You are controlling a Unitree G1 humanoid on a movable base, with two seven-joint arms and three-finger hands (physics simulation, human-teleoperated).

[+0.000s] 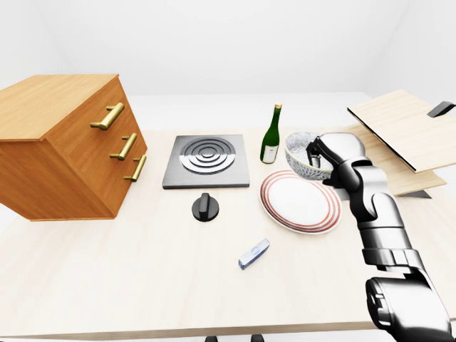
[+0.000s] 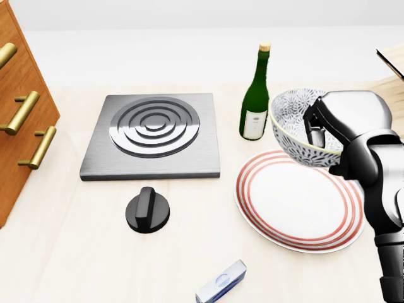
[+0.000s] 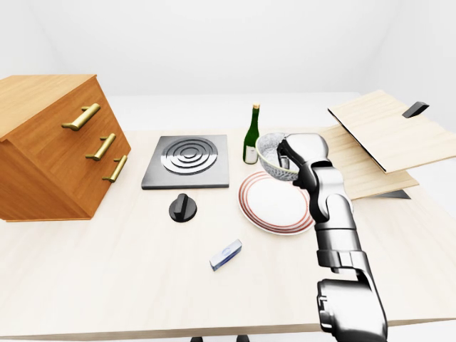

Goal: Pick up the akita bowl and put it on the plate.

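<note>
White walls stand all around, and a long counter (image 2: 76, 265) of pale wood fills the room's middle. In the head view, a big white plate (image 2: 297, 202) with red rings lies flat on it.

From where I stand, the akita bowl (image 2: 291, 120) is at the plate's 1 o'clock edge. It is white with a dark leafy pattern. It tips a little toward 9 o'clock, and its bottom covers a bit of the plate's rim. I cannot tell if it touches the plate or hangs just over it.

The robot's right hand (image 2: 338, 126) is clamped on the bowl's rim at the 3 o'clock side. Its dark fingers (image 2: 314, 134) reach down inside the bowl, and the shiny silver part sits outside. The arm comes up from 5 o'clock.

A green bottle (image 2: 255, 95) stands upright just beside the bowl, at the plate's 11 o'clock. A silver stove plate (image 2: 154, 132) with round rings lies at the plate's 9 o'clock. A black knob (image 2: 147, 211) sits near it, at its 6 o'clock. A small blue and white box (image 2: 221, 282) lies at the plate's 7 o'clock, well apart from it.

In the left-eye view, a wooden chest of drawers (image 1: 64, 142) with gold handles sits at the stove plate's 9 o'clock. Some flat wooden boards (image 1: 406, 135) lie at the bowl's 3 o'clock.
</note>
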